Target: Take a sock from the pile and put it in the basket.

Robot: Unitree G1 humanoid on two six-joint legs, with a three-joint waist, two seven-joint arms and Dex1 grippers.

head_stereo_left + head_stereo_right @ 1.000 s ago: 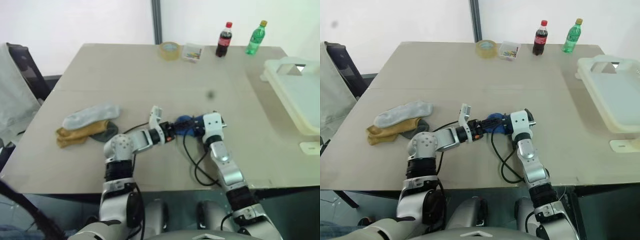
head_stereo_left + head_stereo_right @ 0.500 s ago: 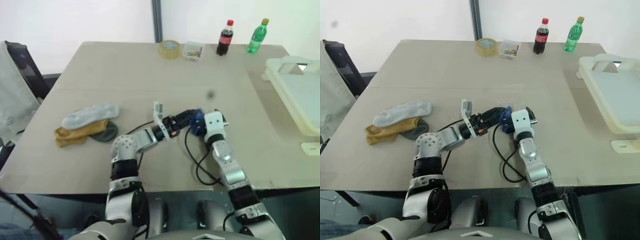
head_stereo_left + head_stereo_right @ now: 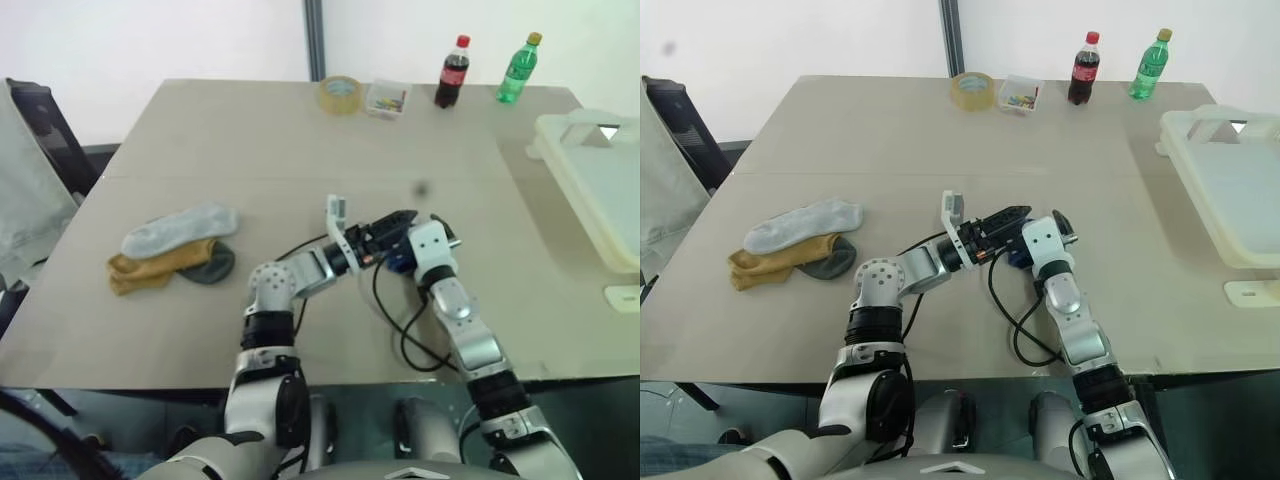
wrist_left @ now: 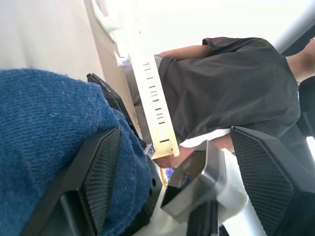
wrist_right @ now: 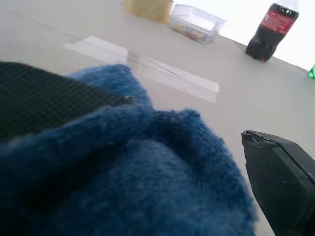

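1. Grey, mustard and dark grey-green knit make up the pile (image 3: 172,250), three socks heaped together near the table's (image 3: 250,140) left edge, the light grey one on top toward the far side.
2. The left gripper (image 3: 398,222) reaches across the middle of the table toward the right one. Its fingers (image 4: 98,172) stand apart, and in the left wrist view one finger lies against the blue sock (image 4: 44,147) while the other is clear of it.
3. The blue sock (image 3: 400,260) sits bunched between the two grippers, near the table's middle and slightly toward the front edge, well apart from the pile.
4. The right gripper (image 3: 412,240) meets the left one at the sock. Its fingers are spread; in the right wrist view the blue knit fills the space at one finger (image 5: 44,96), while the other finger (image 5: 280,177) stands free. Whether either gripper truly holds the sock, I cannot tell.
5. Along the far edge stand a tape roll (image 3: 340,94), a small clear box (image 3: 387,100), a cola bottle (image 3: 453,72) and a green bottle (image 3: 517,69).
6. The basket (image 3: 590,180) sits at the table's right edge, off-white, well apart from the sock.
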